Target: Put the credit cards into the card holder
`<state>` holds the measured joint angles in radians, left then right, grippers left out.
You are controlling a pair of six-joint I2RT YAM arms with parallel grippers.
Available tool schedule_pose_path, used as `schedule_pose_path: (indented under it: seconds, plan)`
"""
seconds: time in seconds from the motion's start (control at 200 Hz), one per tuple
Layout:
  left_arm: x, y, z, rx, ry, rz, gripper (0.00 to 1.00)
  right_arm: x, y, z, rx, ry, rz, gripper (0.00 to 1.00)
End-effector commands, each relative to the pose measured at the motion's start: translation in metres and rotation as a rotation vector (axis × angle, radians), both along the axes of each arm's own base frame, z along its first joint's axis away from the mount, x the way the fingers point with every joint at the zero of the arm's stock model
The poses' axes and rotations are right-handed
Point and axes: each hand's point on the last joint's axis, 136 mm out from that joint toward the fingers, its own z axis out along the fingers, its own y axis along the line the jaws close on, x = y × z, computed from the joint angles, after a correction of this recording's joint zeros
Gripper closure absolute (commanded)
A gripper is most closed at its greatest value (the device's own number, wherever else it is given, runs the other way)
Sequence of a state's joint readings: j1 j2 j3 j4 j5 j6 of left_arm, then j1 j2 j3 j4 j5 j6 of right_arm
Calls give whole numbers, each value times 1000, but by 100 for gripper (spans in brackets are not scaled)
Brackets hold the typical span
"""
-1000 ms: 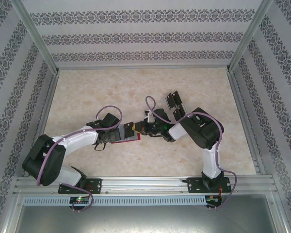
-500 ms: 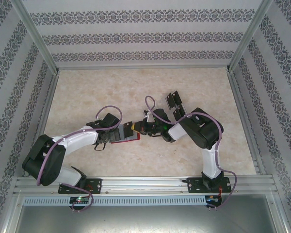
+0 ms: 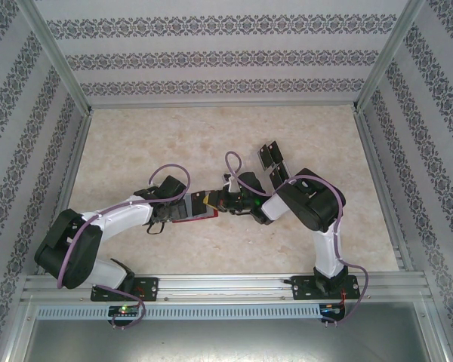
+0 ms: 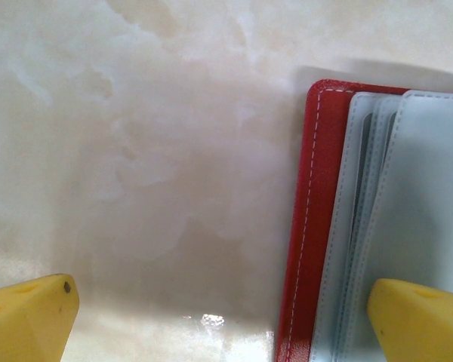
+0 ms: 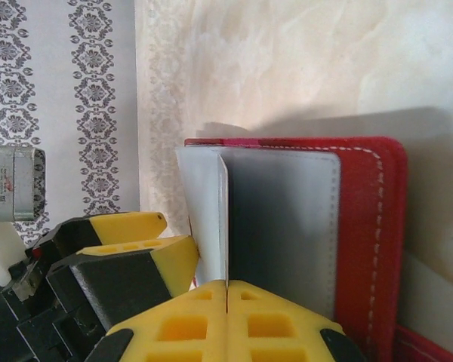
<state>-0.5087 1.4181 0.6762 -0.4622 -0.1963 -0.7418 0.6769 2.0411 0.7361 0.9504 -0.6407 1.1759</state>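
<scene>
- Change: the right pincer (image 5: 226, 290) has edged slightly further over the card holder (image 5: 370, 226). This suggests the insertion step is under way.
- Right pincer: fully closed on a thin sheet (image 5: 225, 219), seen edge-on at the holder's grey sleeves. Card or sleeve leaf cannot be told.
- Left pincer (image 4: 225, 323): fully spread and gripping nothing. It straddles the holder's red edge, one finger over the sleeves.
- Unchanged: the holder lies open on the bench (image 3: 211, 136). Spare credit cards (image 3: 269, 155) lie beyond the holder, to its right.

arms (image 3: 117, 215): white links, black joints | cables (image 3: 170, 167): purple | fingers (image 4: 30, 317): yellow, black mounts
</scene>
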Motion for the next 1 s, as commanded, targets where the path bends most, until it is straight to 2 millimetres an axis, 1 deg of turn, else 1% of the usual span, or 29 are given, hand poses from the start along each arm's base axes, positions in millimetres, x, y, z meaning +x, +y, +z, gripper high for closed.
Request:
schedule_pose_path:
  seconds: [0.0,0.18,0.33,0.625,0.739,0.844,0.994]
  plan:
    - [-17,16,-12,52,60,25,0,-3,-1,-10,-13,-5,-3,100]
    - [-18,17,-12,55,60,23,0,0,-5,-20,-47,-1,-6,100]
    - [-17,16,-12,54,59,23,0,0,-3,-23,-65,0,8,100]
    - [-18,17,-12,54,60,25,0,-1,7,-23,-65,2,39,100]
    - [-17,17,-11,54,59,25,0,0,8,-24,-71,1,38,100]
    - [-18,17,-12,55,61,24,0,5,5,-24,-82,-5,31,100]
    - [-19,18,-13,56,64,25,0,10,-3,-29,-115,-13,25,100]
